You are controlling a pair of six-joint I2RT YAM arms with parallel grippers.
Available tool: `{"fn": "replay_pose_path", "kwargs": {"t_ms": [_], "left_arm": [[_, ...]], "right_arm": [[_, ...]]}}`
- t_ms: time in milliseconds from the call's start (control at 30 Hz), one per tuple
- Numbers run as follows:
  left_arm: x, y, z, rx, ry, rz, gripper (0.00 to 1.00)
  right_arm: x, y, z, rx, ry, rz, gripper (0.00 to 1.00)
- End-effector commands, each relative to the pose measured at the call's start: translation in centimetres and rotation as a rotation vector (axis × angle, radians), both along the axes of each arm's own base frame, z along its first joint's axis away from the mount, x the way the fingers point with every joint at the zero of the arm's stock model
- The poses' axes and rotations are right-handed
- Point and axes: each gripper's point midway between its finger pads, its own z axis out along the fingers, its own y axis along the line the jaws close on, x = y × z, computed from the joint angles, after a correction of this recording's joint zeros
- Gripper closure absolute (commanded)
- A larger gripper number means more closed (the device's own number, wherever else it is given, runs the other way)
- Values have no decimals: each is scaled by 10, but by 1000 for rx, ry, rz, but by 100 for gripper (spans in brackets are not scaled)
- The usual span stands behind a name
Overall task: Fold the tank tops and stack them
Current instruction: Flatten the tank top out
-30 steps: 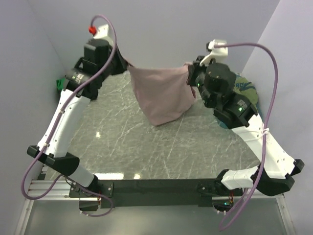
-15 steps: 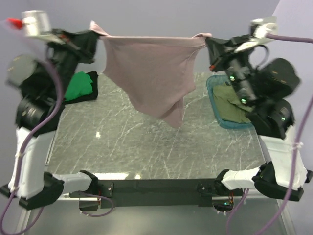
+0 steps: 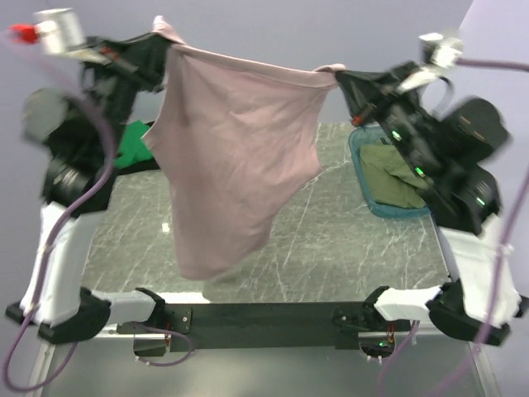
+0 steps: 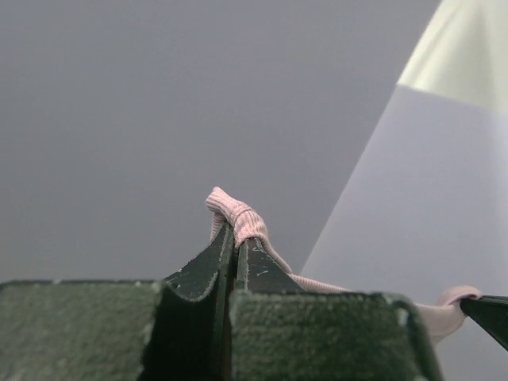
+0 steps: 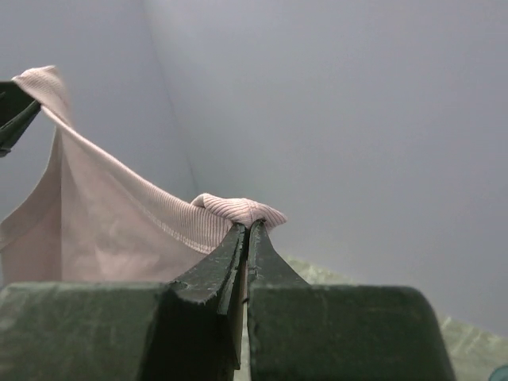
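1. MID-AIR, ABOVE THE TABLE (image 3: 347,248): You have the pink tank top (image 3: 235,165) strung between both arms. It is held high by its two shoulder straps, with the body hanging loose below.
2. The left gripper (image 3: 164,43) is clamped on one strap. Its wrist view shows the jaws pressed together with only a small ribbed loop pinched at the very tips.
3. The right gripper (image 3: 340,78) is likewise closed on the other strap, with a small fold of cloth poking out above the tips.
4. The top hangs skewed. Its low end droops toward the near left of the table, close to the base bar (image 3: 264,316). From above you cannot tell whether the hem touches the surface.
5. The first risk is a slip. Both grips hold so little cloth that a quick swing or a wider pull could tug a strap free and drop that side.
6. The second risk is a bad lay-down. Lowered as it hangs now, the slanted hem would likely land first and bunch, leaving wrinkles that spoil the fold.
7. The third risk is a snag. The trailing end could fall past the near edge and catch on the base bar if you bring it down too close to yourself.
8. Mind the neighbours too. The green top (image 3: 132,142) lies at the far left, and the olive top (image 3: 395,175) sits in the basket (image 3: 395,212) at the right. A drifting hem could drag across either one.
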Motion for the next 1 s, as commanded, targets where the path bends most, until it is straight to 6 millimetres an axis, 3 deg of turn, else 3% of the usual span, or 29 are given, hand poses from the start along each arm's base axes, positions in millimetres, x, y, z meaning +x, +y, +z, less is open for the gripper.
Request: {"fn": "replay_pose_path", "kwargs": {"t_ms": [0,33,67,133,167,200,267,367,467,500,533,567,600,633,667,700,733,767,800,833,867,900,933,967], "left_arm": [[58,-10,-34,22,112,62,99],[69,-10,-37,35,118,43,99],[93,-17,-48,51,145,31,99],[122,-13,-56,48,168,23,99],[145,-24,-64,68,180,-21,99],[157,-26,-65,69,181,-36,99],[190,-27,-66,64,177,-57,99],[210,-27,-54,67,119,-110,99],[218,-8,-49,42,84,-111,99],[220,3,-51,33,87,-104,99],[233,6,-72,31,132,-101,99],[224,11,-69,26,129,-100,99],[227,17,-80,16,162,-94,99],[242,19,-117,8,244,-85,99],[228,23,-112,-9,229,-75,99],[229,25,-127,-37,271,-70,99],[229,27,-161,-51,346,-59,99],[228,28,-177,-70,378,-57,99],[228,28,-197,-115,435,-67,99],[232,27,-252,-132,557,-64,99],[226,25,-273,-149,610,-70,99],[221,20,-298,-181,672,-79,99],[211,19,-352,-193,788,-66,99],[205,17,-377,-201,838,-54,99]], "right_arm": [[57,30,-40,-47,132,26,100],[66,27,-34,-28,133,46,100],[77,30,-36,-23,144,58,100],[112,32,-36,-4,163,50,100],[140,41,-53,-19,201,52,100],[142,37,-31,9,151,49,100],[164,29,-23,45,140,29,100],[196,19,-13,118,92,17,100],[199,6,-6,150,58,-14,100],[208,2,-16,134,74,-52,100],[210,1,-21,126,85,-62,100],[211,0,-27,119,101,-69,100],[219,2,-44,103,142,-74,100],[220,4,-54,97,169,-68,100],[221,5,-64,91,195,-65,100],[230,9,-96,70,271,-65,100],[232,9,-114,61,316,-72,100],[229,9,-127,56,353,-72,100],[236,12,-177,41,468,-78,100],[234,13,-201,41,522,-77,100],[226,14,-218,46,566,-64,100],[220,18,-278,37,696,-61,100],[212,23,-305,32,752,-57,100],[197,20,-359,10,856,-86,100]]}}
